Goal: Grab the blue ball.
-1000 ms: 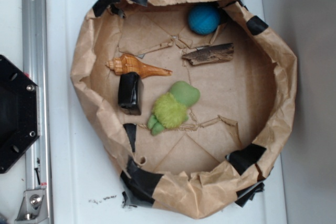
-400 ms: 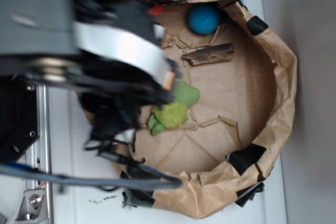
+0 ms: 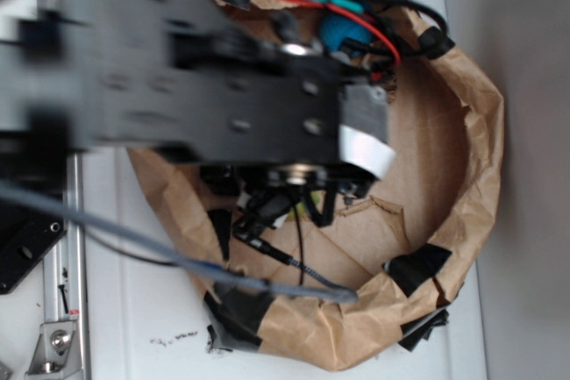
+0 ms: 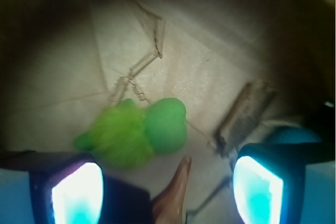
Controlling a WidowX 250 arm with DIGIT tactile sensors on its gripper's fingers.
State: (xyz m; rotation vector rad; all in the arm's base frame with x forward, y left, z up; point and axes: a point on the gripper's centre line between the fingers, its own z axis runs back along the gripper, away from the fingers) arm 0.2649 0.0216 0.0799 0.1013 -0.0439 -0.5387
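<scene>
The blue ball (image 3: 344, 31) lies at the far rim of the brown paper bowl (image 3: 476, 131), partly covered by the arm's cables. In the wrist view only its edge (image 4: 292, 134) shows, behind the right finger. My gripper (image 4: 168, 192) is open and empty, its jaws wide apart, above the tip of a brown shell (image 4: 176, 190) and just short of the lime-green plush toy (image 4: 137, 132). In the exterior view the gripper (image 3: 294, 206) hangs over the bowl's middle, well away from the ball.
A piece of bark (image 4: 245, 115) lies between the plush toy and the ball. A black block (image 4: 126, 203) sits beside the shell under the left finger. The bowl's crumpled walls are taped with black tape (image 3: 417, 266). A metal rail (image 3: 64, 264) runs along the left.
The arm has swung in from the left and further over the bowl. It now covers the shell, the block, the bark and most of the plush toy. The ball has not moved.
</scene>
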